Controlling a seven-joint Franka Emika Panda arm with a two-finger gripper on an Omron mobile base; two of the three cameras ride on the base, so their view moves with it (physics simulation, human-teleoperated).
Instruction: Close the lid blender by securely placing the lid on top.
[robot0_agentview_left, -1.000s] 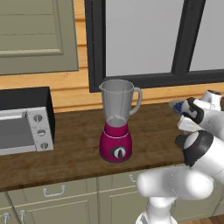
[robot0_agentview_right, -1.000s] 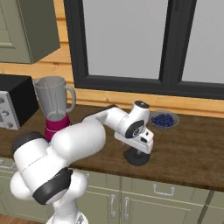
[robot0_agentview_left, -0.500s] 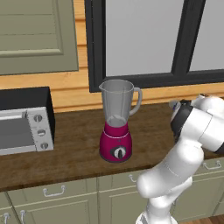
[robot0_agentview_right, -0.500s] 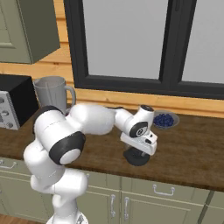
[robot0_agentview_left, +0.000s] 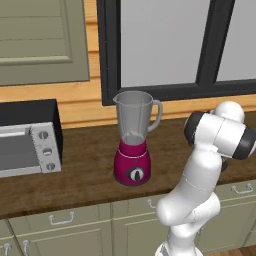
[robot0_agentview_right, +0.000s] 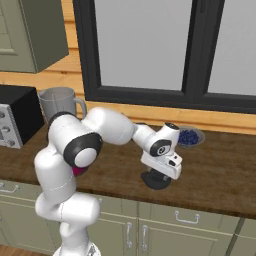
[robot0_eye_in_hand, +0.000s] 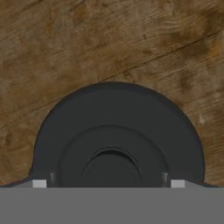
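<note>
The small round black lid lies flat on the brown wooden counter, taking up the lower middle of the hand view, and the gripper hangs low right above it near the centre of the right base view. Its jaws stand wide apart, one tip at each side of the lid's rim, with nothing clamped between them. The blender with magenta base and tall clear grey jar stands well apart at the centre of the left base view, its mouth uncovered. The main risk I judge is a poor grip: closing on the sloped rim could squeeze the lid out sideways or tilt it. A tilted lid would then likely seat crooked on the jar, or knock the blender.
</note>
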